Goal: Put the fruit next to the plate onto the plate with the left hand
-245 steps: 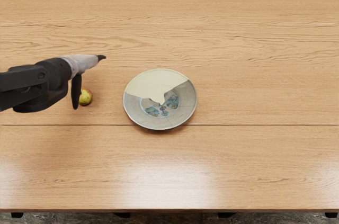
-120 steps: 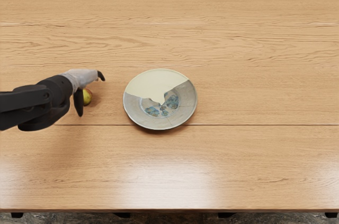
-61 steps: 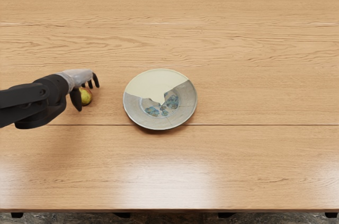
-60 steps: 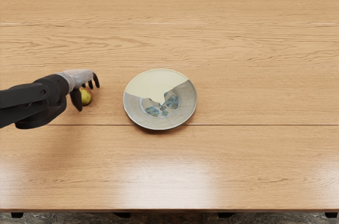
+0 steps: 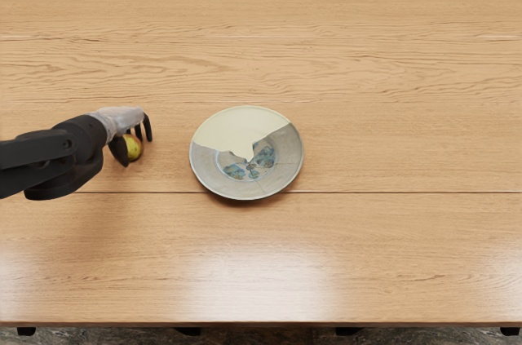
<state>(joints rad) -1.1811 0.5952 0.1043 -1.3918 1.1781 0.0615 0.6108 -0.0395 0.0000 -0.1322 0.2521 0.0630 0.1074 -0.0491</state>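
Since a moment before, the left hand (image 5: 128,130) closed in more. Its fingers (image 5: 148,127) wrapped the fruit (image 5: 133,148), which sat under the hand on the table (image 5: 367,239), left of the plate (image 5: 236,126).

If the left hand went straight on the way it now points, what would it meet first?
Most likely the fruit, which lies right at the left hand, partly hidden by it; whether they touch is unclear. Past it, to the right, is the plate.
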